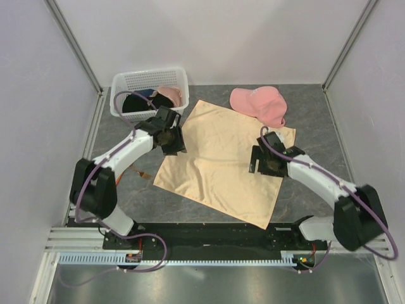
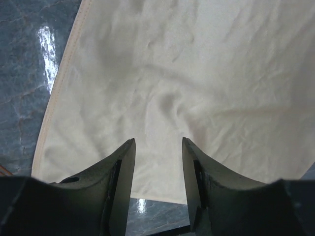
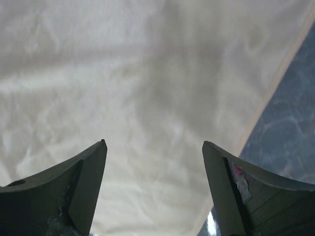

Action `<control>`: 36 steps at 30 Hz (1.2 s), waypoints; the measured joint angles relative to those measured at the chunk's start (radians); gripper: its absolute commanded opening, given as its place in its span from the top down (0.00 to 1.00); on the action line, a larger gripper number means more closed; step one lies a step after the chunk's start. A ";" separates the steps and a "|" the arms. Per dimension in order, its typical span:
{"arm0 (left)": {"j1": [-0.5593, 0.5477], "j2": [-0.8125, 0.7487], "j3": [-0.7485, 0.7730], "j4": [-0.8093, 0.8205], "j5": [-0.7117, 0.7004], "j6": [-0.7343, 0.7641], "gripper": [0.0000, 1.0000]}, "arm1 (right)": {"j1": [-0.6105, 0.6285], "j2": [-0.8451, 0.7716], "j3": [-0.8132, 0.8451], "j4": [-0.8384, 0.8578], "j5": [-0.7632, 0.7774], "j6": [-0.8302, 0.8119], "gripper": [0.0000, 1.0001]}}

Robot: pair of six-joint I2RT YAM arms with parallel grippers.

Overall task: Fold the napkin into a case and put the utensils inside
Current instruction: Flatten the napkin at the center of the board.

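Observation:
The napkin, a shiny peach-tan square, lies spread flat on the grey table. It fills the left wrist view and the right wrist view. My left gripper hovers over the napkin's left edge, open and empty. My right gripper hovers over the napkin's right part, open wide and empty. Of the utensils, only a brown wooden piece with a wide end and an orange piece show, on the table left of the napkin beside the left arm.
A white basket with dark and pink clothes stands at the back left. A pink cap lies at the back, touching the napkin's far right corner. Walls close in the table on three sides.

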 measured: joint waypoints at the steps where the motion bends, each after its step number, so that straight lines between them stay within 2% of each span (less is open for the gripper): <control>1: 0.000 -0.049 -0.031 0.002 0.002 0.000 0.48 | 0.016 -0.056 -0.020 -0.035 0.005 0.024 0.14; 4: -0.002 -0.148 -0.112 0.029 0.027 -0.001 0.51 | 0.063 -0.205 -0.066 -0.134 0.013 0.087 0.17; 7: -0.013 -0.134 -0.148 0.072 0.080 -0.011 0.53 | 0.069 -0.278 -0.097 -0.184 0.021 0.132 0.24; 10: -0.050 -0.055 -0.151 0.119 0.116 -0.033 0.53 | 0.069 -0.261 -0.103 -0.183 0.041 0.158 0.32; 11: -0.070 -0.021 -0.148 0.133 0.127 -0.042 0.53 | 0.069 -0.243 -0.103 -0.171 0.045 0.167 0.38; 14: -0.113 0.053 -0.135 0.156 0.142 -0.066 0.53 | 0.069 -0.175 -0.103 -0.127 0.055 0.190 0.42; 24: -0.090 0.268 0.043 0.166 0.132 -0.088 0.53 | 0.061 0.041 -0.125 0.064 0.126 0.163 0.42; 30: -0.069 0.397 0.221 0.154 0.129 -0.088 0.53 | 0.004 0.151 -0.042 0.160 0.145 0.094 0.41; 33: -0.062 0.443 0.298 0.140 0.120 -0.085 0.52 | -0.035 0.234 0.040 0.185 0.148 0.049 0.39; 36: -0.059 0.452 0.325 0.118 0.089 -0.071 0.49 | -0.069 0.307 0.134 0.173 0.163 -0.003 0.29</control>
